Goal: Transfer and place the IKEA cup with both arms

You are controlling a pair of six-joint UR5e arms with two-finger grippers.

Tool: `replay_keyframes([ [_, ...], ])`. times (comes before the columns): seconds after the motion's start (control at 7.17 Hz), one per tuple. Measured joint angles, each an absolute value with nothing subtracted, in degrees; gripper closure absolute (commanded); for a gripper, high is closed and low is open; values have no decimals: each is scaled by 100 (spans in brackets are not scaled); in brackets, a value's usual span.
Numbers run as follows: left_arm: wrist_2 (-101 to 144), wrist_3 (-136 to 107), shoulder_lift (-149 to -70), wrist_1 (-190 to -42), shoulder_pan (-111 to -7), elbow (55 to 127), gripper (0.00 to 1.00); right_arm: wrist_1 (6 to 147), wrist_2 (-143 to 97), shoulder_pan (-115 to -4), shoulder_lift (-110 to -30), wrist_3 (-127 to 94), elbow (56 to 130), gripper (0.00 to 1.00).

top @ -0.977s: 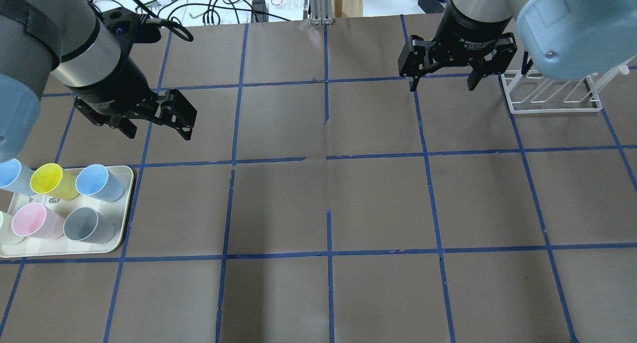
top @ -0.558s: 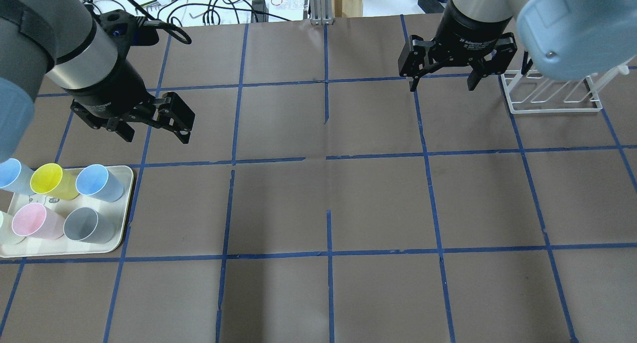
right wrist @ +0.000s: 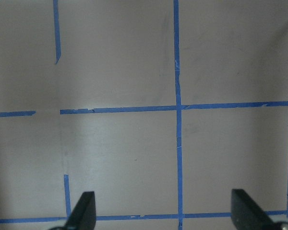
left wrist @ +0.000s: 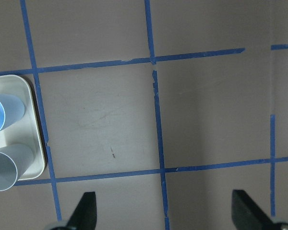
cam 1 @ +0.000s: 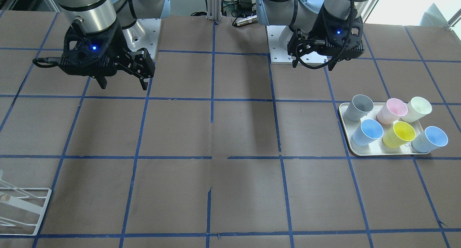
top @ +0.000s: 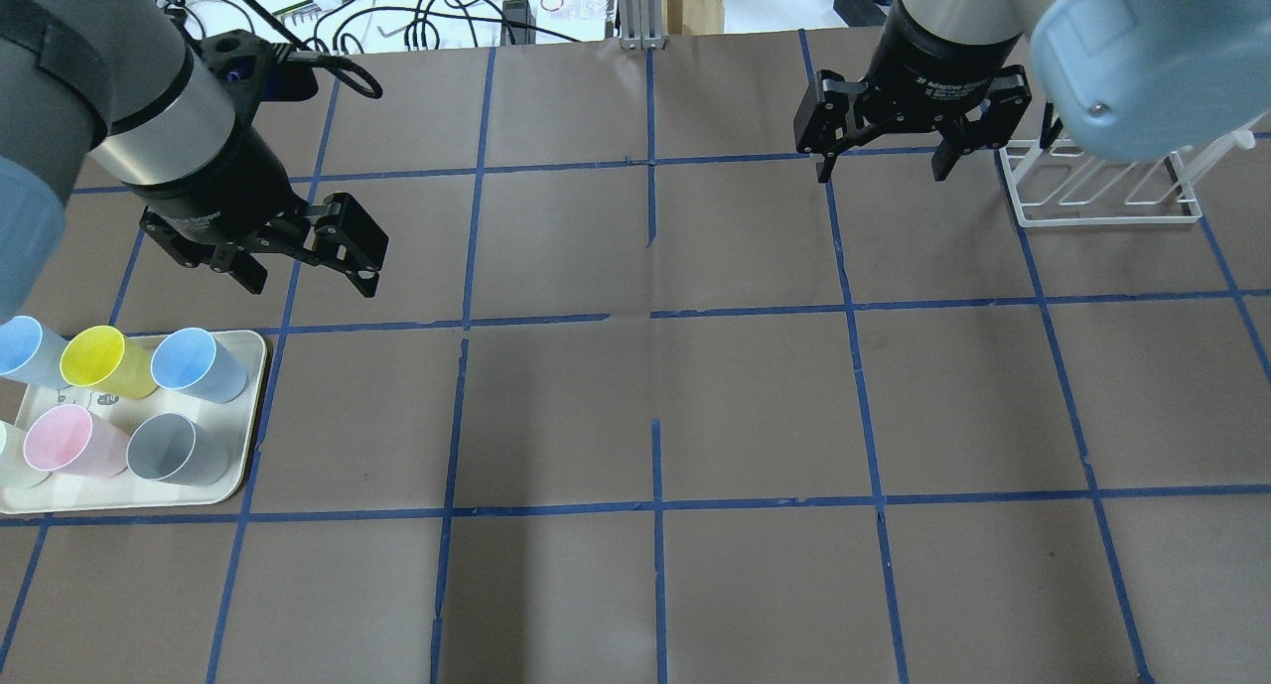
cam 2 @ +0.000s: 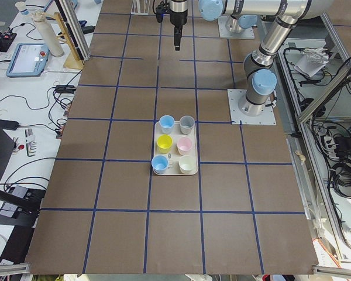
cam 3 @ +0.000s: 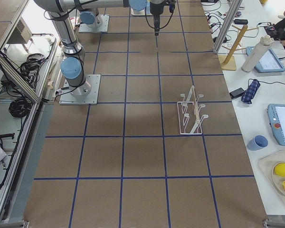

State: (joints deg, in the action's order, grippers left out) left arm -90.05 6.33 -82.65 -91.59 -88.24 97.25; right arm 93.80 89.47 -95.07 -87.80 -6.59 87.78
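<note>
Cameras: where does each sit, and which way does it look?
Overhead: behind the robot's shoulders, looking down; left claw, right claw.
Front-facing: across the brown taped table, facing the robot; both claws.
Left side: table's end nearer the cream tray of pastel plastic cups; left arm nearest.
Right side: opposite end, nearer white wire rack; right arm nearest.
Left wrist: straight down past its fingertips; tray corner.
Right wrist: straight down past its fingertips; table.
Shared: overhead and front both see tray and rack.

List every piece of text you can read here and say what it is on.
"Adaptive": white print on the right gripper body, overhead view; the words around it are blurred.
Left gripper: white print on its body, too blurred to read.
Tray: small dark marks on its floor, too small to read.
</note>
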Motion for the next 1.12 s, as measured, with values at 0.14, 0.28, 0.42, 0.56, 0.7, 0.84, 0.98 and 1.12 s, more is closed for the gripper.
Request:
replay_keyframes([
  [0.14, -9005, 633, -8304, -9159, -8824, 9721, 0, 9382, 8947, -9508, -8780, -659, 8775, 0],
  [0.28, -9005, 633, -8330, -9158, -8824, 9720, 0, 9380, 8947, -9509, -8780, -659, 8773, 0],
  [0.42, -9007, 633, -8349, -9156, -8821, 9724, 0, 9380, 8947, -9509, -8780, -659, 8772, 0],
  [0.56, -9008, 635, -8384, -9153, -8815, 9730, 0, 9384, 8947, -9510, -8780, -659, 8772, 0],
  [0.7, -9008, 639, -8416, -9150, -8811, 9738, 0, 9384, 8947, -9510, -8780, -661, 8772, 0],
  [0.84, -9009, 641, -8435, -9150, -8809, 9742, 0, 9383, 8947, -9510, -8780, -665, 8772, 0],
  [0.98, -9009, 641, -8442, -9149, -8807, 9748, 0, 9385, 8947, -9509, -8779, -667, 8772, 0],
  [1.12, -9009, 641, -8440, -9149, -8807, 9769, 0, 9384, 8947, -9508, -8775, -668, 8772, 0],
])
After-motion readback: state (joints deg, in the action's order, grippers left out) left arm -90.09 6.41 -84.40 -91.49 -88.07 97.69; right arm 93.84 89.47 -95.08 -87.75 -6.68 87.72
